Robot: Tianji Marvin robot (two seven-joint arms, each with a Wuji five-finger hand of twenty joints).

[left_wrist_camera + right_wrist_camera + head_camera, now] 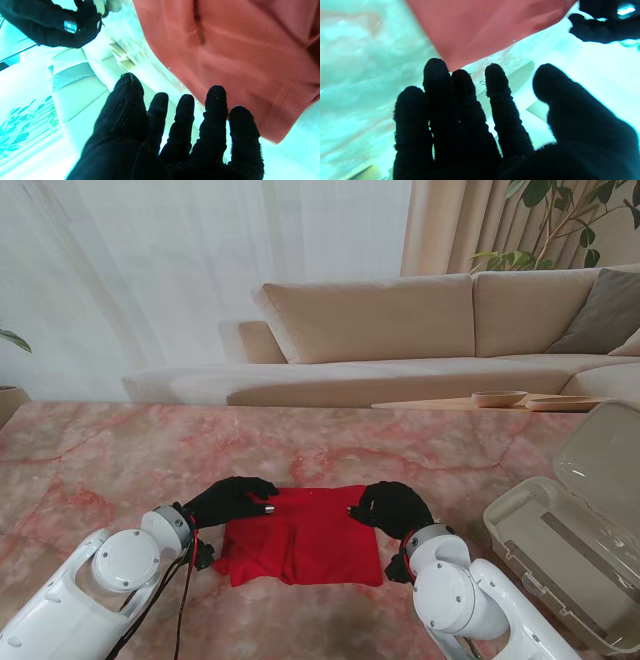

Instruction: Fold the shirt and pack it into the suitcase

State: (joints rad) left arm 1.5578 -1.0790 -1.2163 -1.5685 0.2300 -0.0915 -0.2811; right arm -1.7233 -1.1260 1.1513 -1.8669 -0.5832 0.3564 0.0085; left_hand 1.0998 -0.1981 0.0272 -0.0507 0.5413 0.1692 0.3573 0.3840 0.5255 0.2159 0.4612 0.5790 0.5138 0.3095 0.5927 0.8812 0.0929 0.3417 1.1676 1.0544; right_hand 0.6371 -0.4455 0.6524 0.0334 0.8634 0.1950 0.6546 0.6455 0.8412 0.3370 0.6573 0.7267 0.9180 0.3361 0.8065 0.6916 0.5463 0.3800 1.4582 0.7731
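Note:
A red shirt (302,542) lies folded into a rough rectangle on the pink marble table (120,460), close to me. My left hand (232,500) in its black glove hovers over the shirt's far left corner, fingers spread and holding nothing. At the far right corner my right hand (392,508) hovers the same way, open. The left wrist view shows the shirt (237,62) beyond the spread fingers (186,117), with the other hand (55,25) in the distance. The right wrist view shows a corner of the shirt (480,27) past the fingertips (461,82). The open suitcase (565,555) sits at my right.
The suitcase's clear lid (605,450) stands raised at the table's right edge. Behind the table are a beige sofa (400,330), a low side table with a bowl (498,397), curtains and a plant.

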